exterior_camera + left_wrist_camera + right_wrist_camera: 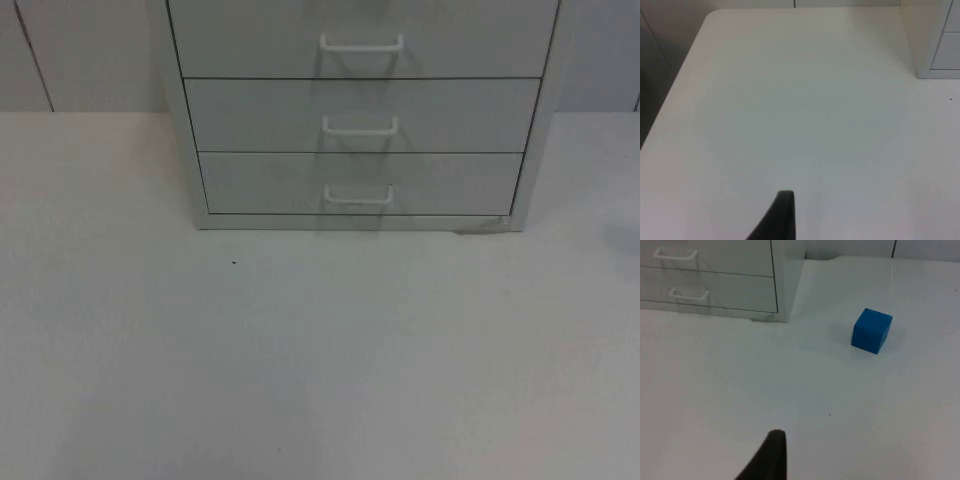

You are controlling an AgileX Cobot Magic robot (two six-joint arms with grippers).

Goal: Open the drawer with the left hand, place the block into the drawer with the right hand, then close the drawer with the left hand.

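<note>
I'm seeing the white drawer unit [360, 110] sitting at the back of the table [300, 360], all three drawers shut, handles [358, 195] facing me. The blue block [871, 330] is lying on the table just off the unit's right corner, apart from it. L gripper [782, 215] and R gripper [770, 455] are hovering over bare table; can't tell their state.

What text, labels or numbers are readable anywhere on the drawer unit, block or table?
None.
Drawer unit: plain white fronts with white handles, no label or number.
Blue block: bare faces, no marking.
Table: one small dark speck, not text.
</note>
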